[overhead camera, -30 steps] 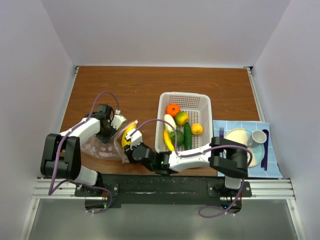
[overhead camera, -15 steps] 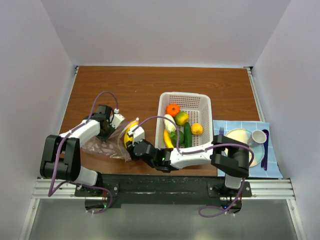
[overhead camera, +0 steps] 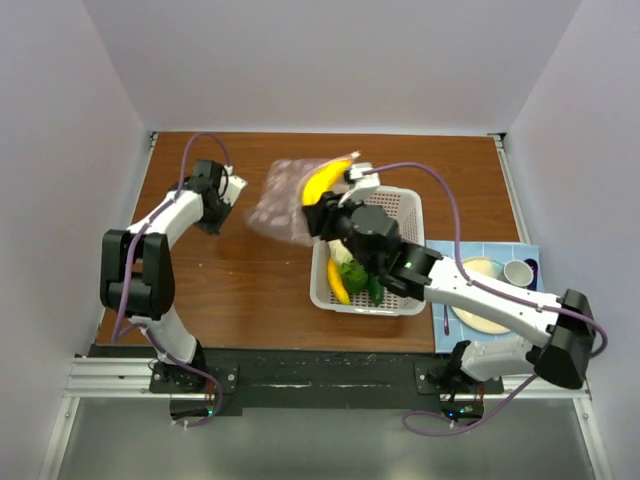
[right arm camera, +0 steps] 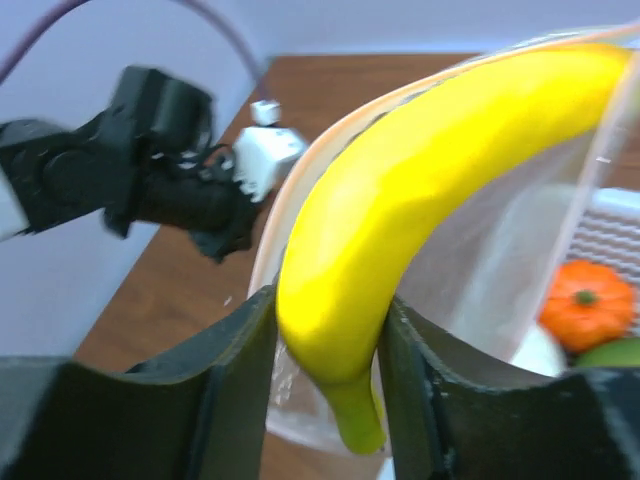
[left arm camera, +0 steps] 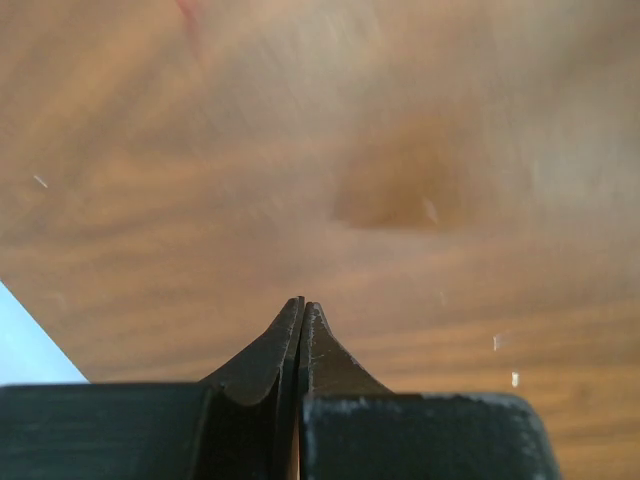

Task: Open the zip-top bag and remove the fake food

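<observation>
My right gripper (right arm camera: 328, 312) is clamped across the banana (right arm camera: 420, 190), one finger on either side of its lower end. It is lifted off the wooden table (overhead camera: 250, 290), above the far-left corner of the white basket (overhead camera: 412, 205). The zip-top bag (overhead camera: 283, 198) is up in the air with it, draped around the banana and hanging out to the left. In the wrist view the zip edge runs along the banana's upper curve, with film behind it. Can't tell if film is pinched under my fingers.

My left gripper (left arm camera: 302, 312) is pressed together and empty, over bare wood toward the far-left corner of the table, apart from the bag. Other fake food sits in the basket: green pieces (overhead camera: 352, 274), a yellow piece (overhead camera: 338, 285), an orange fruit (right arm camera: 585, 305).

Step in hand, my read: get the banana clear of the bag. Nothing anchors the bag, so pulling would likely just carry it along.
- The left should open, come over and pinch the bag's free end, away from the zip.
- The right then draws the banana out through the mouth along its own curve, slowly and without twisting.
- Keep the clamp steady, since glossy plastic may slip.
- Release over the basket only once the bag is off.
</observation>
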`<state>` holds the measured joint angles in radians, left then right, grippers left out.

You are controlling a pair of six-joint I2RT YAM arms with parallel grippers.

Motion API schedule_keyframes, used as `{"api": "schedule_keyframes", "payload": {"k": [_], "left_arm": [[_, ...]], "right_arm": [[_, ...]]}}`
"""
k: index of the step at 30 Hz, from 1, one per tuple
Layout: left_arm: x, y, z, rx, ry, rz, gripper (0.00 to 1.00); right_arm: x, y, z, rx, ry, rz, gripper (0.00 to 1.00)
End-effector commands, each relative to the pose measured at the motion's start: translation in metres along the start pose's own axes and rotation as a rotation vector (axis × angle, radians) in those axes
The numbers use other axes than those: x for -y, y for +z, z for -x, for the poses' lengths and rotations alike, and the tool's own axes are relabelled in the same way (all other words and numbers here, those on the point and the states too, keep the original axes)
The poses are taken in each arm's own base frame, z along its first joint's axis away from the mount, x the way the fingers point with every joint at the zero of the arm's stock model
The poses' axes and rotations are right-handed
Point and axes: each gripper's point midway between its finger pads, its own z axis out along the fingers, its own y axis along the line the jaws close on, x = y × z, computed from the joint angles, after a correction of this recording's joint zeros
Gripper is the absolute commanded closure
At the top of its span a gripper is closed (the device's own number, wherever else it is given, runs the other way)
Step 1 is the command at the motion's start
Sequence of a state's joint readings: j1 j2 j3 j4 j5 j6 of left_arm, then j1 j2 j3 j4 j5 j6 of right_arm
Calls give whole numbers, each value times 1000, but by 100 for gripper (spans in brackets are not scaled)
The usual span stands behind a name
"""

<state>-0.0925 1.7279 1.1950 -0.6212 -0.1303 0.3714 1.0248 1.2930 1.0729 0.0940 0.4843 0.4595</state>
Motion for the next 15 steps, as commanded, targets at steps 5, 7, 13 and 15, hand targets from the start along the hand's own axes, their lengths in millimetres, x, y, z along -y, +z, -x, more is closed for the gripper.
{"api": "schedule_keyframes", "payload": {"k": [5,7,13,15], "left_arm": [[27,2,-5,-13,-59,-91,100],[23,-19,2,42,-54,-89,100],[-37,-96,27,192,-57,35,99],[-73,-123,39,245,-97,92,97]], "right_arm": [[16,16,-112,-239,-11,28,48],[10,22,-132,-279,10,62,48],[-36,49,-160,-345,77,209,55],[-61,57,-169,-369,63,265,56]]}}
